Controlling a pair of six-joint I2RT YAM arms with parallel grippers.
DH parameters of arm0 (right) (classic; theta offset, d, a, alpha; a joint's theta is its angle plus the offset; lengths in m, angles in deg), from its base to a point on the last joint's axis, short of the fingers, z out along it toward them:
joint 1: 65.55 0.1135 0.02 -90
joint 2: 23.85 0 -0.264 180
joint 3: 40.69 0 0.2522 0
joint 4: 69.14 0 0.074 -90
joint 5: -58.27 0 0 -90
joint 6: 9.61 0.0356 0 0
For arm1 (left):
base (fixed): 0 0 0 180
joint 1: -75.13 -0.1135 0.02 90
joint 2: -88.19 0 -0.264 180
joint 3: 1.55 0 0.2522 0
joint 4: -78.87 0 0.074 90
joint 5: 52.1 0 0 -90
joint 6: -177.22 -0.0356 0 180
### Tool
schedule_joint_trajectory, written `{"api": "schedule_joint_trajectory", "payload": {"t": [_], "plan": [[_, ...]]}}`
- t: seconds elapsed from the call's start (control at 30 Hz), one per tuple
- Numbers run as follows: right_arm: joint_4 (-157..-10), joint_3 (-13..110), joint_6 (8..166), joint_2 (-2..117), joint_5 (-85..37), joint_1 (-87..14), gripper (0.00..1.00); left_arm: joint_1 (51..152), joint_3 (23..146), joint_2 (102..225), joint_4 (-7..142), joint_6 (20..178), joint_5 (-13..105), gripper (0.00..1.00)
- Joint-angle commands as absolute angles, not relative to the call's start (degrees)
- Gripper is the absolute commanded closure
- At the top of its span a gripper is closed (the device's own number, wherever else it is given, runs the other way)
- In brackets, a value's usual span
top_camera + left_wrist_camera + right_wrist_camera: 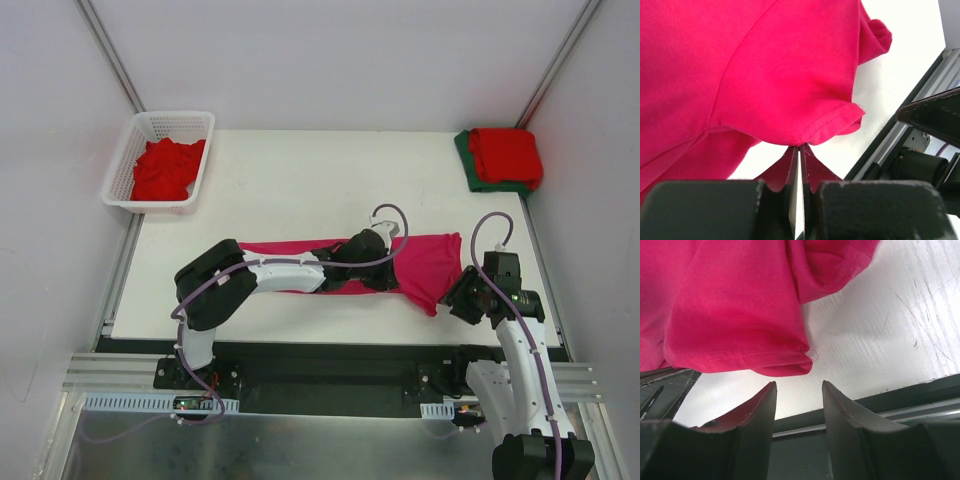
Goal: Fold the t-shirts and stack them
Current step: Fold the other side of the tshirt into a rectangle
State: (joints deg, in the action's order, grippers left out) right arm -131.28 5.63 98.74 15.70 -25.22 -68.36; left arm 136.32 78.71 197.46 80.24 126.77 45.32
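Note:
A magenta-pink t-shirt (430, 262) lies stretched across the near half of the white table. My left gripper (393, 268) reaches over its middle. In the left wrist view the jaws are pressed together at the tips (800, 146), pinching a hemmed edge of the shirt (765, 65), which bunches above them. My right gripper (455, 292) is at the shirt's near right corner. In the right wrist view it (799, 384) is open and empty, just short of a sleeve hem of the shirt (730, 305). A folded red t-shirt (507, 152) lies on a folded dark green t-shirt (466, 158) at the far right.
A white lattice basket (175, 118) at the far left holds crumpled red t-shirts (165, 168). The table's near edge and metal rail (890, 400) run just below my right gripper. The right arm (930, 145) shows close beside my left gripper.

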Motion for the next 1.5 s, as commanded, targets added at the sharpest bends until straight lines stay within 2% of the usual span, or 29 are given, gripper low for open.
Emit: {"api": "schedule_joint_trajectory", "payload": {"t": [0.0, 0.53, 1.47], "plan": [[-131.4, 7.3, 97.9, 15.8, -24.5, -69.0, 0.55, 136.8, 82.9, 196.9, 79.5, 125.4, 45.7, 1.0], [-134.9, 8.7, 97.6, 15.5, -24.8, -68.9, 0.53, 136.8, 86.9, 201.2, 78.9, 125.3, 46.5, 1.0], [-131.9, 7.4, 97.5, 19.0, -23.9, -68.8, 0.53, 130.0, 79.8, 198.7, 80.2, 127.1, 45.6, 1.0]]}}
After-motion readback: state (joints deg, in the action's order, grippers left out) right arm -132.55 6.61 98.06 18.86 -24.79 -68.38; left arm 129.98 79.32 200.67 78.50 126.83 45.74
